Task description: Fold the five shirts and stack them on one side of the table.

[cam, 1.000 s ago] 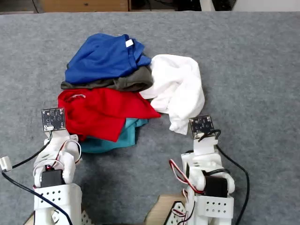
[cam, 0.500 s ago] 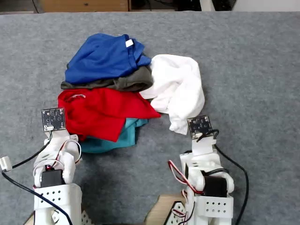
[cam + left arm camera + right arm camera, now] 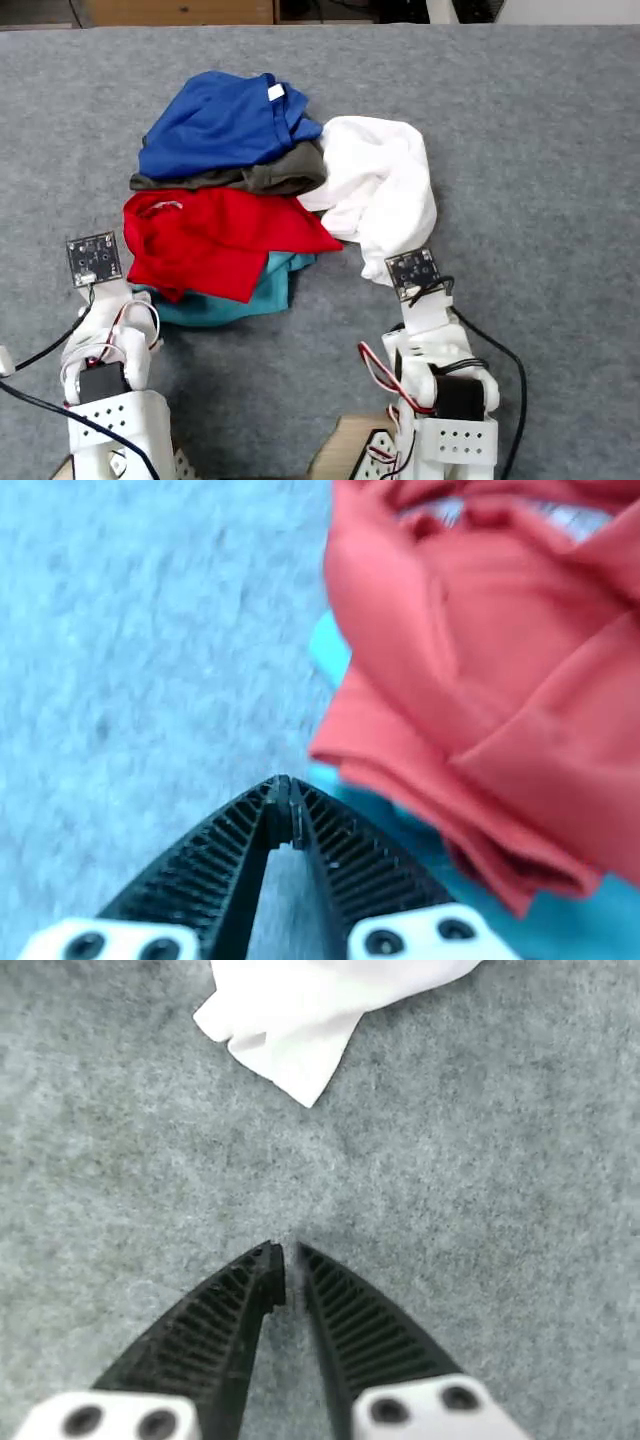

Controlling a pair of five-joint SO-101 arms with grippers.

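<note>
Currently the left claw (image 3: 281, 812) is clenched, empty, with the red shirt (image 3: 225, 240) just beside it at 3 o'clock. The right claw (image 3: 290, 1265) is slightly open, empty; the white shirt (image 3: 385, 190) lies near at 12 o'clock. The blue shirt (image 3: 215, 120), olive shirt (image 3: 270, 172) and teal shirt (image 3: 240, 300) are heaped with the red shirt.

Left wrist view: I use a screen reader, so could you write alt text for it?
The left gripper, shut and empty, hangs over the grey table cover beside a crumpled red shirt. The red shirt lies on top of a teal shirt.
</note>
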